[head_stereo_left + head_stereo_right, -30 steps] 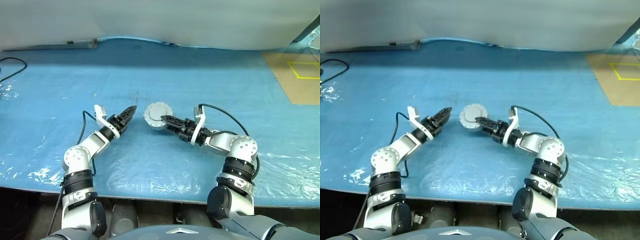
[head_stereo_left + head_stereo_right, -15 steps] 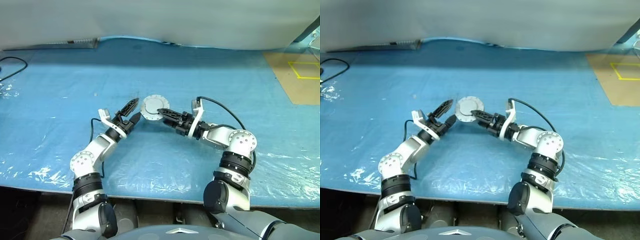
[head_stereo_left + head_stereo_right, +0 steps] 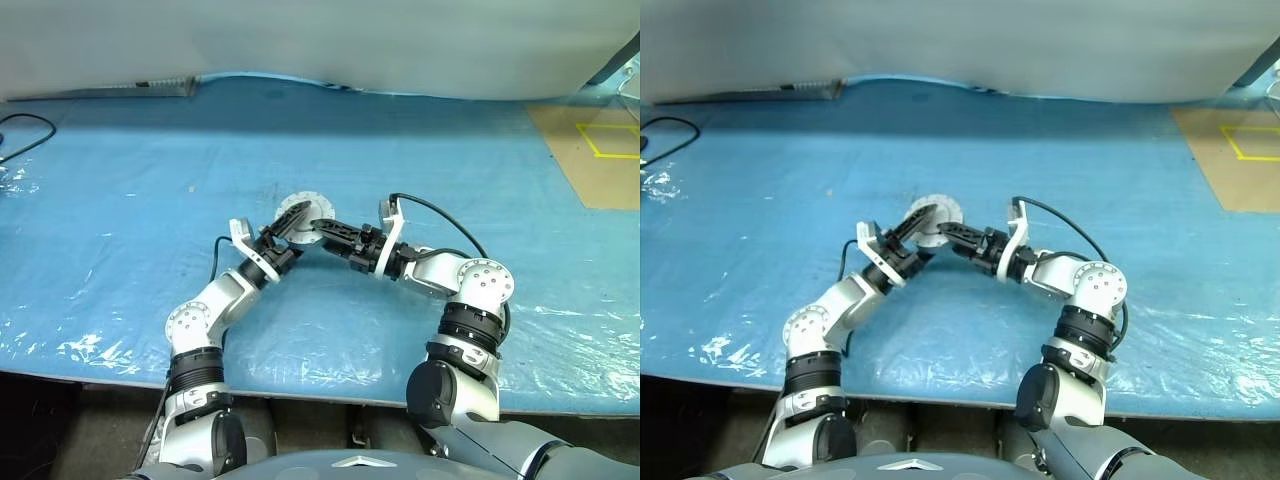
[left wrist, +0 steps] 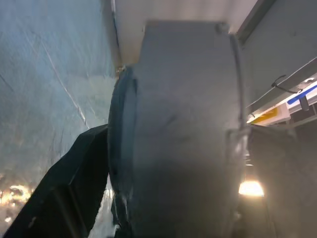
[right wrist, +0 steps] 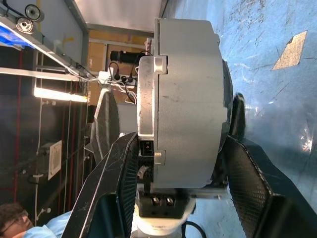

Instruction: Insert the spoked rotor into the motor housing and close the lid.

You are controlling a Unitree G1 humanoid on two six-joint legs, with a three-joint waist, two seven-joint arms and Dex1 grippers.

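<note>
Right wrist view: motor housing [image 5: 185, 96] sat edge-on between the right pincer [image 5: 178, 163]'s two black fingers, one finger on each flat side, so right pincer was clamped on it, held up off the blue counter [image 3: 120, 180]. A flanged disc was seated flush on one face of the housing w/ small lugs on the seam; looked like the lid [image 5: 147, 106] already mated, though can't tell if fully seated. Spoked rotor wasn't told apart in any view; presumably inside, a guess only. Left eye view: both arms met mid-counter, the housing a pale round shape [image 3: 297, 212] held between them, clear of the counter. Left pincer [image 3: 283, 232] had its fingers apart, straddling the housing's near rim; left wrist view had the grey housing wall [image 4: 183, 139] v. close, a dark finger [image 4: 74, 168] just beside it on one side. Contact there unclear, so not a grip yet by the look of it. Step in hand, as judged: late stage, closing/pressing the lid w/ a 2-handed hold, or a handover from right to left. Next move prob. called for the left pincer to close square across the lid and housing faces while the right kept holding steady. Risk: a skewed squeeze could tip the lid off its seat. A person [image 5: 15, 218] was partly seen in the background of the right wrist view, well apart.
</note>
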